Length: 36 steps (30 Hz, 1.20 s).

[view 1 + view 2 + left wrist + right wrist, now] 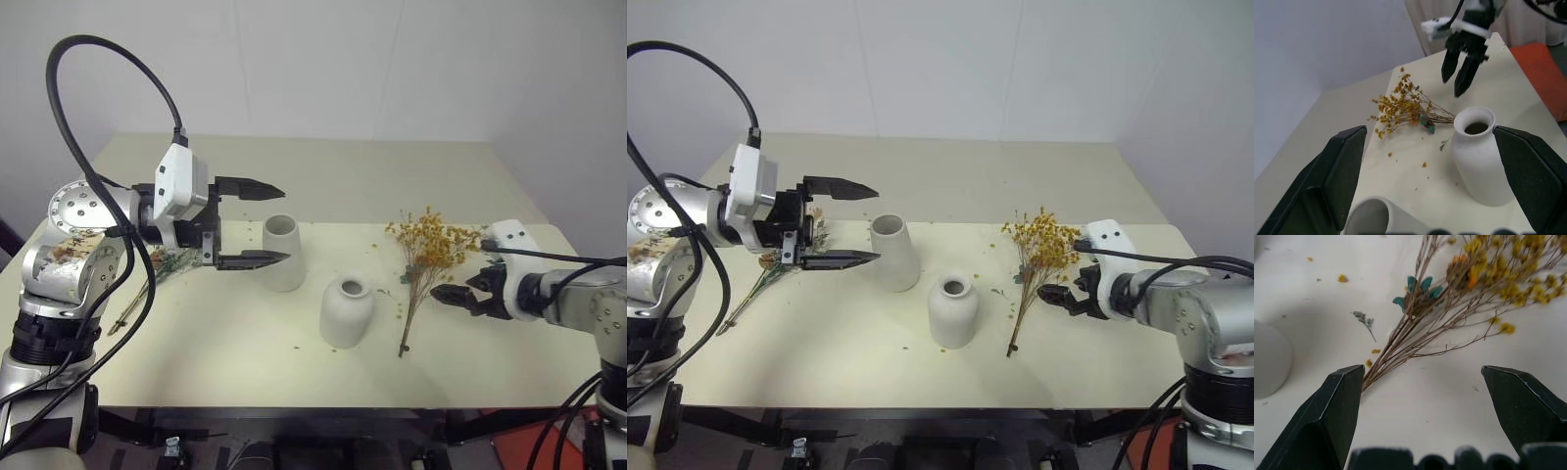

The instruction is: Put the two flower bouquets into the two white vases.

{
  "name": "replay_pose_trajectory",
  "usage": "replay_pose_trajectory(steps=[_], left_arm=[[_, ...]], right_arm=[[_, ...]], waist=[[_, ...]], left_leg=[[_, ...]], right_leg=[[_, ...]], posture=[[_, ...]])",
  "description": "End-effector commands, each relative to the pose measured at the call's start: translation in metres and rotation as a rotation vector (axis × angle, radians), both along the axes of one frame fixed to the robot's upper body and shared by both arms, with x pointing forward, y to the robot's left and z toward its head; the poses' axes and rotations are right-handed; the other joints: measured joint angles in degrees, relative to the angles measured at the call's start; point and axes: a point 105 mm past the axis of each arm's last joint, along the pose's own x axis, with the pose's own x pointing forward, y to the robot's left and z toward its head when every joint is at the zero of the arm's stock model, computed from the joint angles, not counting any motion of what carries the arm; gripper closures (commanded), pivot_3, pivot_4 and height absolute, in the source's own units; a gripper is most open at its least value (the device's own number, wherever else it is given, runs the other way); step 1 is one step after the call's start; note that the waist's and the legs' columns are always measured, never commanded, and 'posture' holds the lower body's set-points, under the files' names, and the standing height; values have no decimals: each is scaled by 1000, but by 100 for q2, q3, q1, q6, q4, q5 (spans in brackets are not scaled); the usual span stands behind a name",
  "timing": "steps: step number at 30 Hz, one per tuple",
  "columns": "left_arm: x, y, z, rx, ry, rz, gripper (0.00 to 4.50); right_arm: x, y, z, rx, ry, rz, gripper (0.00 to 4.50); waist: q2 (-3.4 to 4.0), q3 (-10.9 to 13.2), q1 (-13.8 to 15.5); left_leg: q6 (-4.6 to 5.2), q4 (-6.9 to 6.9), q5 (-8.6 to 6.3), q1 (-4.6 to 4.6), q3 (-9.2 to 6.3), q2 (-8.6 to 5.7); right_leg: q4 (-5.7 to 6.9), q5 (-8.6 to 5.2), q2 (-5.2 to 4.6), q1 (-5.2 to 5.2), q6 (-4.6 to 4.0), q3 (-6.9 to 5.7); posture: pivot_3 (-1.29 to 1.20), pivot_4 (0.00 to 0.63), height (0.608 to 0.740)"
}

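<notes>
The yellow-orange bouquet [427,247] lies on the table's right side, its thin stems [1400,350] pointing toward the front edge. My right gripper [457,296] hangs open just right of those stems, and nothing is between its fingers. The grey-green bouquet [774,270] lies at the left, partly hidden behind my left arm. In the middle stand the tall white vase [283,253] and, nearer the front, the squat narrow-necked vase [346,311]. My left gripper [284,223] is open and empty in the air just left of the tall vase, pointing right.
Loose yellow petals [399,313] and small green bits are scattered on the cream table [196,372] around the squat vase. The table's front edge runs close below both arms. A white wall stands behind it, and a black cable loops above my left arm.
</notes>
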Motion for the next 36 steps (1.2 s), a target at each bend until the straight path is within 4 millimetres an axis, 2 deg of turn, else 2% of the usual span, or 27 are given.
replay_pose_trajectory(steps=[1,6,11,17,28,31,36], left_arm=[[-2,-3,-5,67,-16,-18,14],[5,-2,-16,89,-11,8,14],[4,-1,-19,74,-6,17,14],[3,0,-23,69,-4,43,14],[2,3,-23,70,-17,69,14],[2,4,-23,73,-17,70,0],[4,4,-22,76,-23,69,0]], right_arm=[[10,3,3,-2,-17,-48,0],[18,15,-9,25,24,-70,0],[19,35,-15,60,58,-18,0],[25,46,-26,60,106,-34,0],[31,46,-43,28,174,-85,0],[31,43,-46,14,181,-98,622],[33,38,-46,12,176,-126,2289]], waist=[[0,0,-7],[0,0,-23],[1,0,-31],[1,1,-38],[2,1,-40],[2,1,-40],[2,1,-46]], left_leg=[[0,0,0,0,1,-1],[1,0,1,3,-1,5],[1,0,1,0,-1,5],[1,0,1,1,-1,5],[1,0,1,0,-2,5],[1,0,1,1,-2,6],[1,0,1,1,-2,6]], right_leg=[[-1,1,0,0,3,2],[3,2,6,-1,3,1],[0,3,4,-1,2,1],[2,5,5,-1,-1,1],[0,5,6,-2,0,1],[0,4,7,-2,1,1],[0,4,7,-2,1,1]], posture=[[0,150,740],[0,150,740],[0,150,740],[0,150,740],[0,150,740],[0,150,740],[0,150,740]])
